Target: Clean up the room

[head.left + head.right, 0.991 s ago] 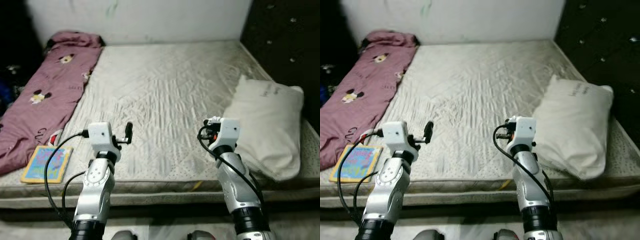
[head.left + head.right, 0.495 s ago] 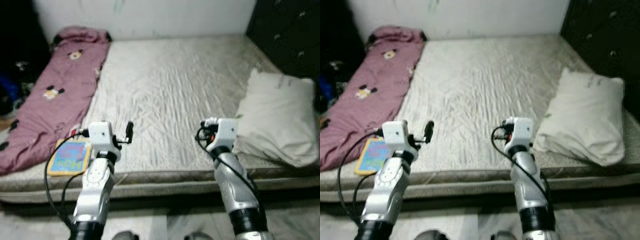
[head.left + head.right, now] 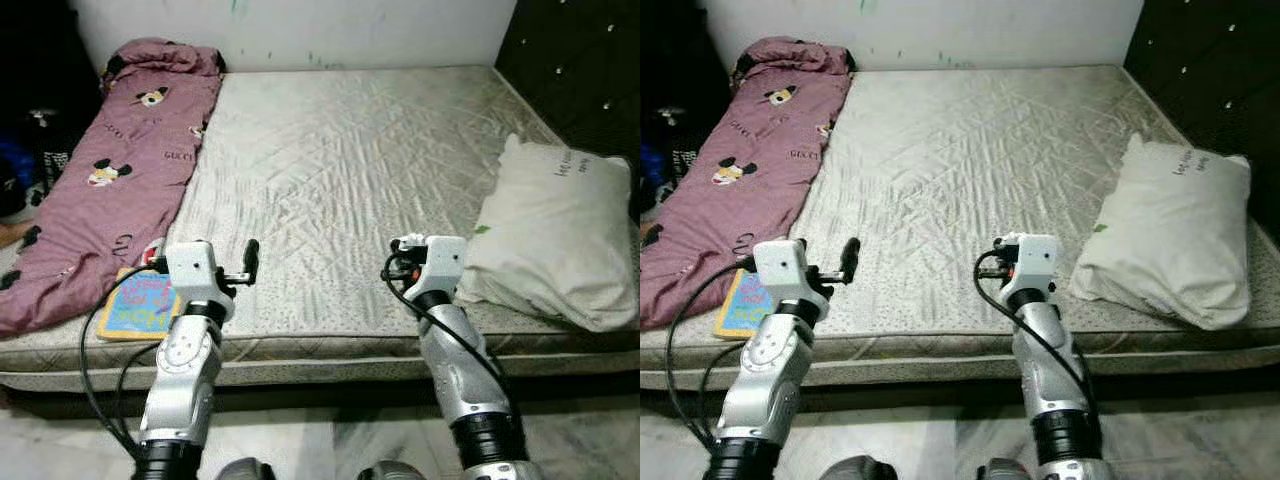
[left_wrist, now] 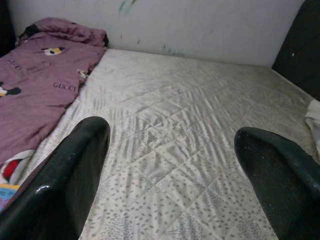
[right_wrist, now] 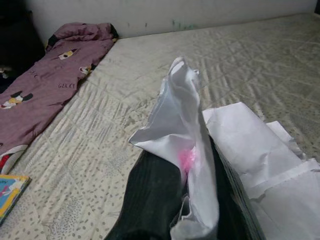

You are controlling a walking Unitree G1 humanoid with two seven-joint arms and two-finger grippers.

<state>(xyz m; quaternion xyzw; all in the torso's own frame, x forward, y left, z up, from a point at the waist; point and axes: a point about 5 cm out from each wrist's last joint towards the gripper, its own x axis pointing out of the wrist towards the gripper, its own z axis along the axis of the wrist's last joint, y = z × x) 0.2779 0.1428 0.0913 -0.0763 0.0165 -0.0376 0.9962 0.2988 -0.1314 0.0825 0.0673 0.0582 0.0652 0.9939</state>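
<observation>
From the head, both arms hovered over the mattress's (image 3: 330, 180) near edge, wide bare quilting ahead. Left wrist: the left gripper (image 4: 172, 165) stood spread, holding nothing. Right wrist: the right gripper (image 5: 187, 192) pinched crumpled white paper (image 5: 200, 150), pillow (image 3: 1170, 230) beside.

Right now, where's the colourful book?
The colourful book lies at the mattress's front left corner, beside the maroon blanket, just left of the left gripper.

White paper (image 5: 200, 150) is held in the right gripper (image 5: 175, 195).
</observation>
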